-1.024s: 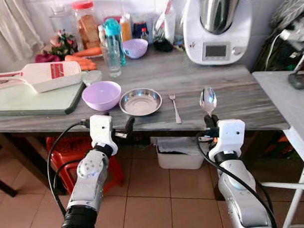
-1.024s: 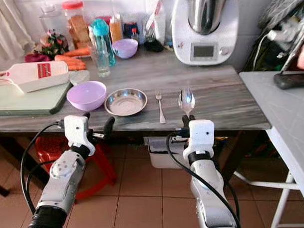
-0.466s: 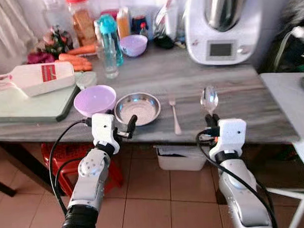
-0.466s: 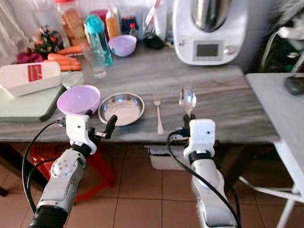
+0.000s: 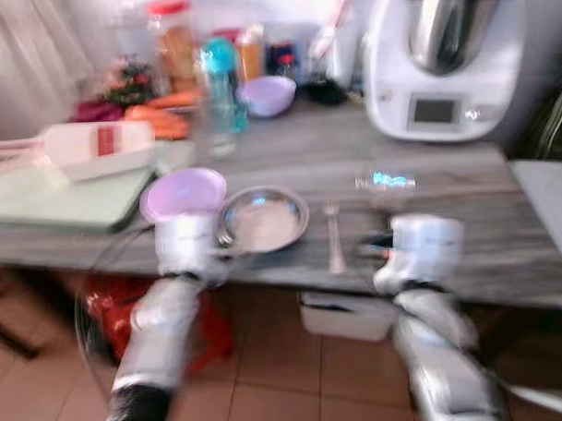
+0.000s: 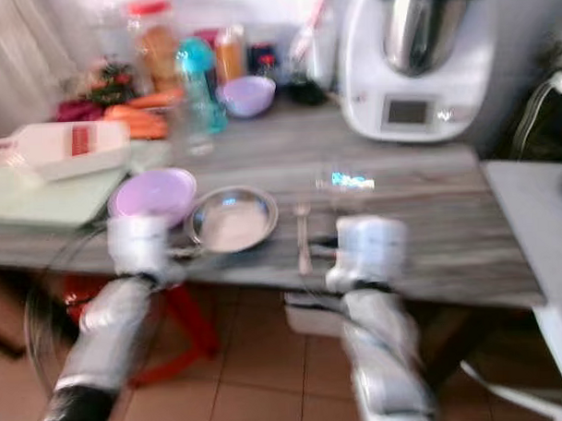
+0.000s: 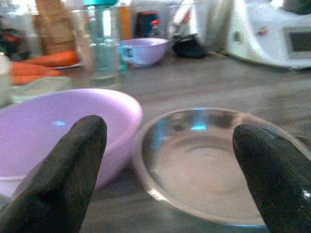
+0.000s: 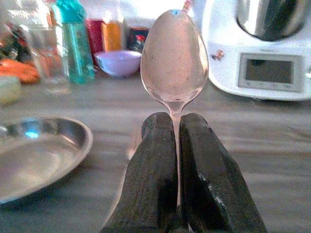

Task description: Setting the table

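The right gripper [image 8: 177, 131] pinches the spoon [image 8: 174, 60] upright by its handle, likely for laying beside the fork [image 5: 334, 234], while the left gripper [image 7: 170, 145] hovers wide open and empty (steel dish [image 7: 209, 165] ahead).

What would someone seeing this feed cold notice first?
The spoon, standing bowl-up and clamped in the shut right gripper at the table's front edge. Then the left gripper, its jaws spread wide before the steel dish and the purple bowl beside it.

Home kitchen: food processor [image 5: 445, 62], carrots [image 5: 158, 122]
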Motion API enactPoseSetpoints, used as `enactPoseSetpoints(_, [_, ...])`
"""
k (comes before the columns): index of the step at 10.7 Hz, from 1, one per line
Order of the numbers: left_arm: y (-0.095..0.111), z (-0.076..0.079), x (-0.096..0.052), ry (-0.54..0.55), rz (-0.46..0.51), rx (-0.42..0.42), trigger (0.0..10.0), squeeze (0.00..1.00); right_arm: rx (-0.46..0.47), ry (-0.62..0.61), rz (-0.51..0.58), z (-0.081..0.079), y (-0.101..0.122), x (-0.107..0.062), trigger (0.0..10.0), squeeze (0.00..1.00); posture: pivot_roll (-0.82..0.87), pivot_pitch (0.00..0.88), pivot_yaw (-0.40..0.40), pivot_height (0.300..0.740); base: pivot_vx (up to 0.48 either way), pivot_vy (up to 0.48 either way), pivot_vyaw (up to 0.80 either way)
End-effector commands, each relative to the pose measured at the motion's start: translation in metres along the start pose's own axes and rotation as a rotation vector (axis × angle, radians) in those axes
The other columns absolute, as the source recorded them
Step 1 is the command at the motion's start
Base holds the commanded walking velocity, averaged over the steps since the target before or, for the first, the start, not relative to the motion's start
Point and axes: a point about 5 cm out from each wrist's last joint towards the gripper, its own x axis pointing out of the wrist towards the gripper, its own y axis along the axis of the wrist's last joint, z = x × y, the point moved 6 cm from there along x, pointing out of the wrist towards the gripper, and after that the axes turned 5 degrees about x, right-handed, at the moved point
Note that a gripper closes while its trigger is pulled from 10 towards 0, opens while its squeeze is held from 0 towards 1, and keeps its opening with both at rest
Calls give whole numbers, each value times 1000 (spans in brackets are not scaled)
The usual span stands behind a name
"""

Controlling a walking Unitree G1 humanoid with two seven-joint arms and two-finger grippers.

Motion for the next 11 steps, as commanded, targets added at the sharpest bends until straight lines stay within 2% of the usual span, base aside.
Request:
enactPoseSetpoints(1, [9, 13, 6, -33, 28, -14, 10000, 0, -18, -37, 6, 14, 2, 0, 10000, 0, -17, 7, 52, 740, 274, 0, 0])
enactPoseSetpoints(3, [9, 11, -1, -54, 36, 4, 10000, 0, -12, -37, 4, 14, 1, 0, 10000, 0, -15, 6, 54, 740, 0, 0, 0])
enactPoseSetpoints(4, [5, 11, -9, -96, 29, 27, 10000, 0, 7, -45, -4, 14, -1, 2, 10000, 0, -11, 9, 57, 740, 0, 0, 0])
enactPoseSetpoints(5, [0, 17, -21, -183, 16, 44, 10000, 0, 37, -60, -21, 17, -4, 4, 10000, 0, -11, 9, 57, 740, 0, 0, 0])
enactPoseSetpoints(6, [-4, 22, -30, -246, 1, 36, 10000, 0, 53, -63, -29, 18, -5, 8, 10000, 0, -6, 16, 59, 740, 0, 0, 0])
enactPoseSetpoints(8, [-9, 34, -47, -384, -26, 12, 10000, 0, 144, -85, -95, 18, -15, 23, 10000, 0, 0, 24, 54, 740, 0, 0, 0])
enactPoseSetpoints(9, [-7, 40, -53, -443, -26, 10, 10000, 0, 176, -71, -147, 8, -23, 34, 10000, 0, 8, 29, 45, 740, 0, 0, 0])
enactPoseSetpoints(10, [-7, 40, -54, -455, -27, 6, 10000, 0, 196, -67, -169, 3, -27, 37, 10000, 0, 9, 30, 42, 740, 0, 0, 0])
enactPoseSetpoints(11, [-8, 42, -57, -463, -34, 5, 10000, 0, 204, -37, -206, -9, -32, 45, 10000, 0, 13, 33, 35, 740, 0, 0, 0])
